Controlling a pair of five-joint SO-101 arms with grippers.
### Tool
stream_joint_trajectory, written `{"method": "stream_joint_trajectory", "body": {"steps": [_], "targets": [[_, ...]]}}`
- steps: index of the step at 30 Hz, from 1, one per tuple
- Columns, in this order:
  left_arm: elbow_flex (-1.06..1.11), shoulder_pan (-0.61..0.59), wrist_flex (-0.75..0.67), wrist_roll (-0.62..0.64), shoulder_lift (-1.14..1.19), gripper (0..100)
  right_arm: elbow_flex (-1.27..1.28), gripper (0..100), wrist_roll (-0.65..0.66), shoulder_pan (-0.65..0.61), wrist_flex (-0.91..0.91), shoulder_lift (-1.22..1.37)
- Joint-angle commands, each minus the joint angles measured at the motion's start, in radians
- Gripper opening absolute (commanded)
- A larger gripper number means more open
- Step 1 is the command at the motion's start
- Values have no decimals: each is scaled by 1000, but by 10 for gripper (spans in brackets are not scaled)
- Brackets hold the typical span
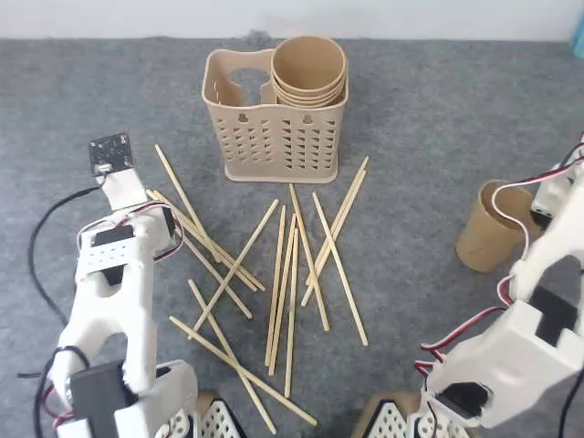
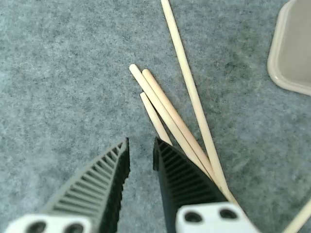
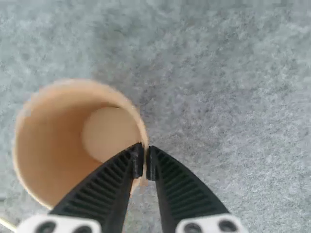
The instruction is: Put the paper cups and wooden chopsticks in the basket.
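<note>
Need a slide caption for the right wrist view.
Right claw pinching the rim of a paper cup on grey carpet.

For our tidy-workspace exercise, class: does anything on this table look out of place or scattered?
Yes. Wooden chopsticks lie criss-crossed on the mat before the basket, and one paper cup stands apart, its rim between the right gripper's jaws.

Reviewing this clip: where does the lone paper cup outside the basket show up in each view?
High view: the lone cup sits near the right edge, right of the scattered chopsticks and apart from the basket.
Right wrist view: the lone cup is seen from above, its rim pinched by the fingers of the right gripper.
Left wrist view: chopsticks and a basket corner instead.
Shared landmark: the grey carpet.
</note>
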Motion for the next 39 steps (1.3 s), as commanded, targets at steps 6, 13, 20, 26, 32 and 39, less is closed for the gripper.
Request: {"method": "stream_joint_trajectory", "body": {"steps": [6,13,20,26,32,39], "targets": [[-4,2,-17,-11,-51,77,-23,9,25,19,-33,67],[-4,2,-17,-11,-51,77,-23,65,101,-4,2,96],[-4,2,-17,-11,-51,77,-23,115,106,-51,67,44],[-4,2,-17,-11,-51,77,-23,116,91,-96,102,36],[-4,2,-17,-11,-51,77,-23,115,28,-163,134,33],[-4,2,-17,-11,-51,77,-23,113,26,-211,150,41]]}}
